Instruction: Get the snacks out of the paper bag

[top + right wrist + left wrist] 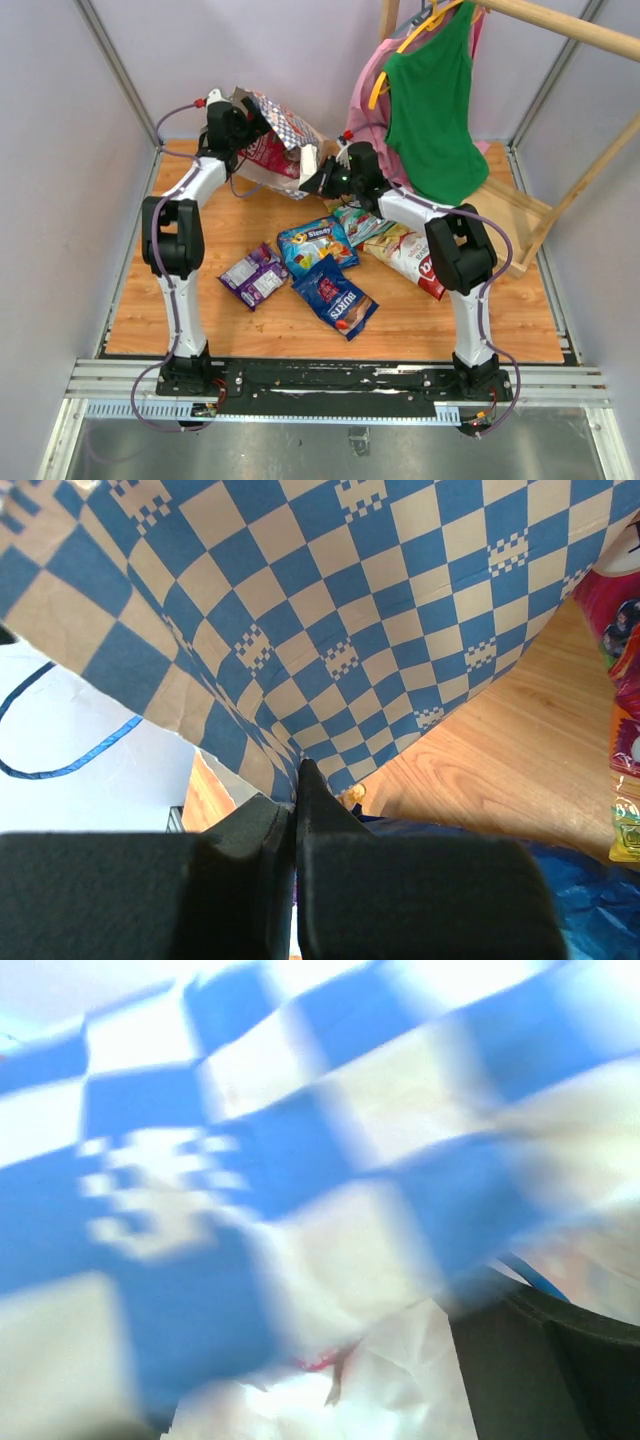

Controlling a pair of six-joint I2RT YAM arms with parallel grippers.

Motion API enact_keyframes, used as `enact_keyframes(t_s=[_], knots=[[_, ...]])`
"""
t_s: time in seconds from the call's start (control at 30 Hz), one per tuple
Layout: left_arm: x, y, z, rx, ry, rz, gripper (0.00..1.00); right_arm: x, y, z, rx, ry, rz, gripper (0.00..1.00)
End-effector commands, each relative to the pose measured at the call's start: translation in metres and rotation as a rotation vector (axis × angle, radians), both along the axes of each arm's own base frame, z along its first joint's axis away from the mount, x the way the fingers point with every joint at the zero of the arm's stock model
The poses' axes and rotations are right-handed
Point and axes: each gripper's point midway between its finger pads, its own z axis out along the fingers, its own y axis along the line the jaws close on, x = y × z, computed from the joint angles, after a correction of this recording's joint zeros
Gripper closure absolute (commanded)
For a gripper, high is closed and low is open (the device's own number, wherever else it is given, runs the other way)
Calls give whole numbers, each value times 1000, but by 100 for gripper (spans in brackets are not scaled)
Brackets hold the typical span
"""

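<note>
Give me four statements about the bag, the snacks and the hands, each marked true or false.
1. The paper bag lies flat on the table. False: it is raised and tilted, with the left hand at its upper edge.
2. The purple packet lies on the table, outside the bag. True.
3. The right hand is wide open. False: its fingers are shut at the bag's edge.
4. A green garment hangs at the back right. True.
</note>
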Motion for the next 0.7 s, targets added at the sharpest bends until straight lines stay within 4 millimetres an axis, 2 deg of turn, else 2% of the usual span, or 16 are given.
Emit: enact_keyframes(t_s=[0.0,0.23,0.37,0.5,0.67], knots=[[-31,-7,55,82,-49,-93,1,5,-8,14,30,-12,-34,99],[-83,2,68,153,38,-115,0,4,-11,25,50,-21,-57,99],[-107,11,64,193,95,-103,0,4,-11,26,54,-17,-63,99],[-134,11,60,205,113,-128,0,4,-12,25,54,-15,-68,99],[-172,-3,96,145,-48,-205,0,3,-12,25,56,-15,-67,99]])
